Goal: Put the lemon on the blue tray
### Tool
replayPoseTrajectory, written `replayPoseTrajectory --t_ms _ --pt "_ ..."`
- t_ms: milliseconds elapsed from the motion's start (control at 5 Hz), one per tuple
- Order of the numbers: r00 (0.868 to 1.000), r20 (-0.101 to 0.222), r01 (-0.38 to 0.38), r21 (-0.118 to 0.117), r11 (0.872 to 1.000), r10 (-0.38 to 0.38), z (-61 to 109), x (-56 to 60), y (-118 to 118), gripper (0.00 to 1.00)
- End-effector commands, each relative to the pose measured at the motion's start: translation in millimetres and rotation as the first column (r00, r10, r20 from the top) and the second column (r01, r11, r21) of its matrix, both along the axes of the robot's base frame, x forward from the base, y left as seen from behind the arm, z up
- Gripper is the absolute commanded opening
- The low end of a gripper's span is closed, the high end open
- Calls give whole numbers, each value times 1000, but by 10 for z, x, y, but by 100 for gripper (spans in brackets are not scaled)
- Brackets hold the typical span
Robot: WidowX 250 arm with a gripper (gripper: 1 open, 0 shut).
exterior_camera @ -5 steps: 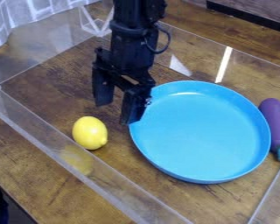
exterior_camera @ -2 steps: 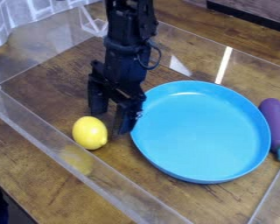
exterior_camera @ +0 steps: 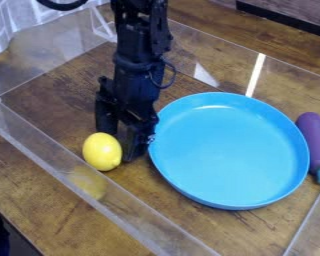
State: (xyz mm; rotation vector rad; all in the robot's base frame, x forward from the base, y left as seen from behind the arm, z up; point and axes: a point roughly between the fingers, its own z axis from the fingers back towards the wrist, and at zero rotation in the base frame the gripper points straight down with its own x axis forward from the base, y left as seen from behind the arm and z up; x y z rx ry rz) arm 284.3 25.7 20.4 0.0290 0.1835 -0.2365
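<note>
Small smooth yellow lemon sits on wooden table, left of tray, outside it. Black gripper just beside it, jaws spread, holding nothing. Large round blue plastic tray. Long purple eggplant far right.

A single camera looks down at a steep angle from the near side, fairly close over the brown wooden table. It faces the far edge, framing the tabletop and the lower part of the black robot arm.

Dark wooden tabletop with clear plastic barrier walls, glare streak.
</note>
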Motion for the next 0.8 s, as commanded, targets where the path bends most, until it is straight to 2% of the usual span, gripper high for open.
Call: replayPoseTrajectory --t_ms 0,200,400,600 --pt "999 28 -17 9 1000 16 65 18 97 100" --pt "1000 28 -15 13 1000 15 55 5 140 100" --pt "1000 28 -15 16 1000 14 50 -12 183 0" --pt "999 32 -13 12 1000 12 52 -27 213 0"
